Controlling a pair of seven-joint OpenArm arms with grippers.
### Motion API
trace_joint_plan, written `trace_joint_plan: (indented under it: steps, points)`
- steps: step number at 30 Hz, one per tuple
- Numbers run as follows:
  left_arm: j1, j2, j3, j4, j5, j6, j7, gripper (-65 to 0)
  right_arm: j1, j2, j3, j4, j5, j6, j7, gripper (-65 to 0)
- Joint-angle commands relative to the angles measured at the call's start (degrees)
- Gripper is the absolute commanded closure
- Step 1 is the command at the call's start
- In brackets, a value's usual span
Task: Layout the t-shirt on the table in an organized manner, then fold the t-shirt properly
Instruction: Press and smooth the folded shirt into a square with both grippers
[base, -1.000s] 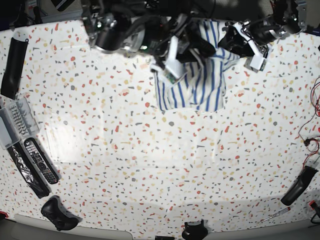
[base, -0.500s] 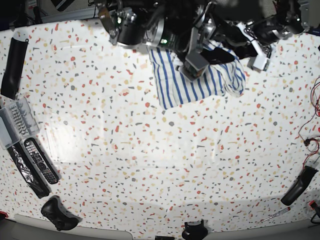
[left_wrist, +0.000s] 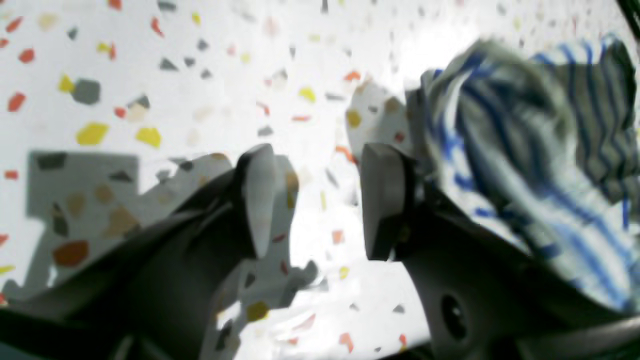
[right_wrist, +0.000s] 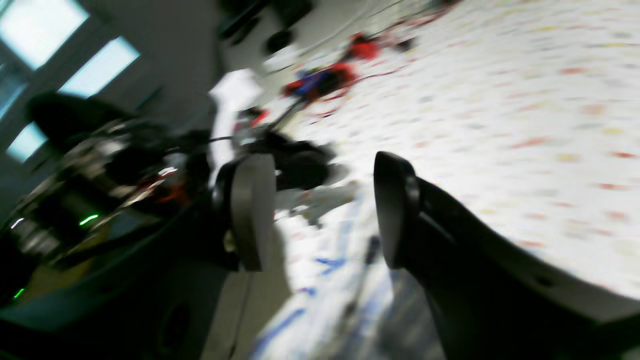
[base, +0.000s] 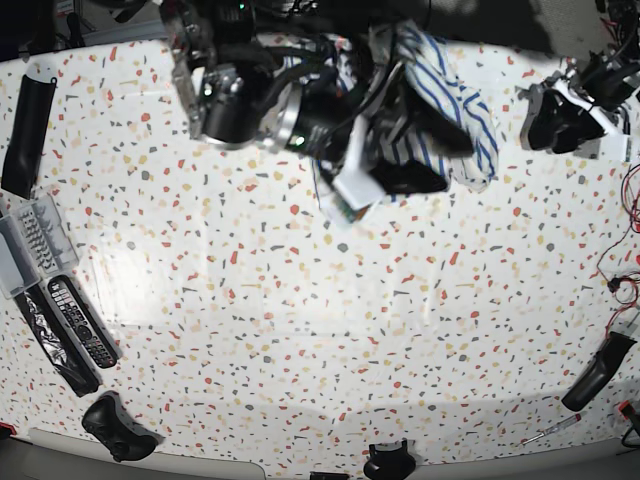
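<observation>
The t-shirt (base: 455, 100), white with blue stripes, lies bunched in a heap at the far middle-right of the speckled table (base: 300, 330), partly under the right arm. My right gripper (base: 350, 190) hangs open above the heap; in the right wrist view (right_wrist: 322, 215) its jaws stand apart with blurred striped cloth (right_wrist: 320, 290) below them. My left gripper (base: 542, 115) is to the right of the heap, apart from it. In the left wrist view (left_wrist: 320, 200) it is open and empty, with the t-shirt (left_wrist: 525, 150) next to its right finger.
On the table's left edge lie a black sleeve (base: 25, 120), a grey tray (base: 25, 240), remotes (base: 80, 320) and a black controller (base: 115, 425). At the right are red wires (base: 630, 200), a black handle (base: 597, 370) and a screwdriver (base: 550, 430).
The t-shirt has gone from a narrow bunch to a wider heap in about the same place. My right gripper has swung up and left above it. My left gripper has drawn away to the right.
</observation>
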Motion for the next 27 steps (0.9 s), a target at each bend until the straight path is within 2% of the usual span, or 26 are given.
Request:
trace_joint_plan:
  steps: [1,6,8,11,13,14,15,19,24,27]
  points:
    - [0.0,-0.6,-0.3,1.9,-2.1,-0.5,-0.8,-25.5,0.5,-0.4,1.9,1.1,1.2,0.4,1.4,-30.8]
    - [0.0,-0.5,-0.3,8.0,-10.4,-0.9,3.8,-25.5,0.5,-0.3,10.1,1.1,-3.1,0.4,-1.3,-30.5]
    - [0.3,-0.4,-0.3,11.0,-14.6,-0.9,7.2,-24.8,0.5,0.5,10.6,1.1,-5.3,0.4,-1.6,-27.0]
    - [0.5,0.7,0.2,14.2,-17.5,-0.9,12.9,-17.6,0.5,1.5,9.6,1.1,-7.0,0.5,-1.5,-14.0]
    - [0.5,1.7,2.0,14.3,-18.3,-0.9,17.4,-8.1,0.5,1.9,8.0,1.1,-9.4,0.6,-1.4,-2.8]
    - [0.6,2.2,3.4,14.2,-18.3,-0.9,19.7,-3.2,0.5,2.0,6.9,1.0,-11.2,0.6,-1.4,0.0]
    - [0.8,2.7,4.9,14.2,-18.3,-0.9,21.8,0.0,0.5,2.0,5.8,0.9,-13.3,0.6,-1.4,0.0]
    - [3.2,2.9,11.7,14.2,-17.8,-0.9,24.7,0.0,0.5,1.9,1.4,-2.4,-18.3,0.6,-1.2,0.0]
    - [4.7,2.9,15.4,14.2,-8.4,-0.9,25.1,0.0,3.3,1.9,-0.7,-12.3,-23.3,0.5,-1.3,0.0]
    - [5.3,2.9,15.4,14.0,-6.2,-0.9,24.7,0.0,7.0,1.9,-0.4,-17.9,-25.8,0.2,-1.3,0.0]
